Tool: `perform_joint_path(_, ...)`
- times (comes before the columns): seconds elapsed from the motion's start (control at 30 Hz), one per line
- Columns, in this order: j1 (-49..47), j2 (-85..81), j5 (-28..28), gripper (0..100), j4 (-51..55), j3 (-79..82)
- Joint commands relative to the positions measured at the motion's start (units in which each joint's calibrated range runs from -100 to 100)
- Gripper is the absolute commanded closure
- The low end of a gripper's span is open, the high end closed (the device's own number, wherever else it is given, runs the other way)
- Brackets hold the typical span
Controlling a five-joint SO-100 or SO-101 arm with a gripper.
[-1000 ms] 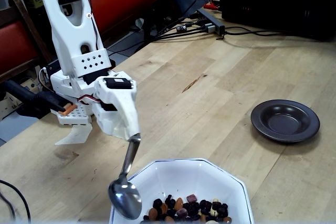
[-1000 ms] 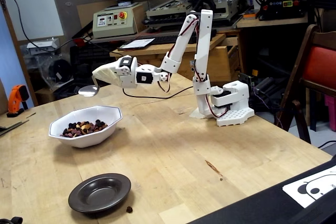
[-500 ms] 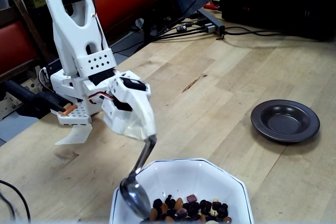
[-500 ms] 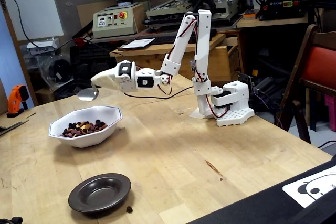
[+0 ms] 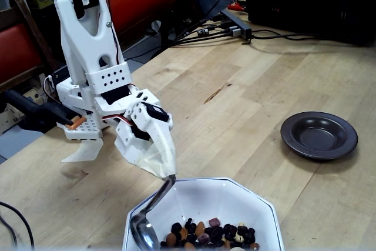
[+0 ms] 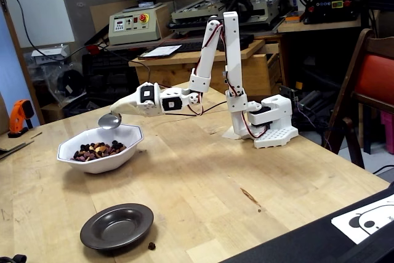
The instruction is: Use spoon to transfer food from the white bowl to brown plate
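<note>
Bare wooden tabletop lies open between the white bowl and the brown plate, which sit apart with nothing between them. The arm's gripper reaches over the bowl's rim, and the spoon it carries dips inside the near wall, so that side of the bowl is occupied. The food fills the bowl's floor. One small dark crumb lies just beside the plate (right of it in that fixed view). The arm's white base stands well clear of both dishes.
</note>
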Motion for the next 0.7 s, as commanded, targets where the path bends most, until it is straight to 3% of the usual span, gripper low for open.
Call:
perform_joint_path(0.0, -0.4, -0.5, 0.1, 98, -0.9, -0.5)
perform_joint_path(0.67, -0.4, 10.6, 0.1, 98, -0.9, -1.5)
